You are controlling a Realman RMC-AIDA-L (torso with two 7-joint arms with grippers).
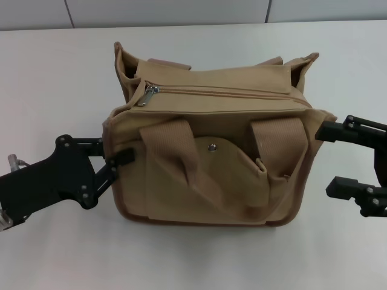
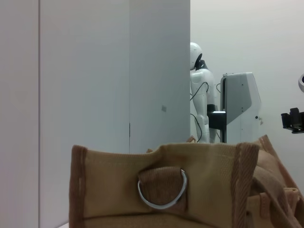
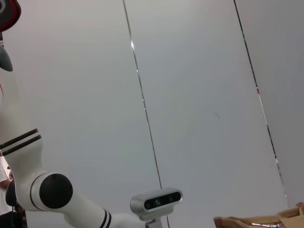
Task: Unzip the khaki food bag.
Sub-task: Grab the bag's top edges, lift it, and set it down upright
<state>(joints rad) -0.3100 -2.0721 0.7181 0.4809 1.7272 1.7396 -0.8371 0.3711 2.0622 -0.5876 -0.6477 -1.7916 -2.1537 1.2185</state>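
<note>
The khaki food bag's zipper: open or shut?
Shut. The khaki food bag's zipper runs closed across the top, its silver pull at one end.

Even, bright overhead light washes the white matte tabletop (image 1: 54, 66) with almost no glare, the boxy tan canvas bag with brown piping (image 1: 211, 163) casting only a faint soft shadow at its near edge, everything in sharp focus

the bag (image 1: 217, 175) is tan canvas with darker brown piping along its edges. on its top the zipper pull (image 1: 149, 93) is silver, and the snap (image 1: 212, 146) on its front flap is metal grey. both grippers beside the bag are black. the table (image 1: 54, 66) under the bag is plain white.
</note>
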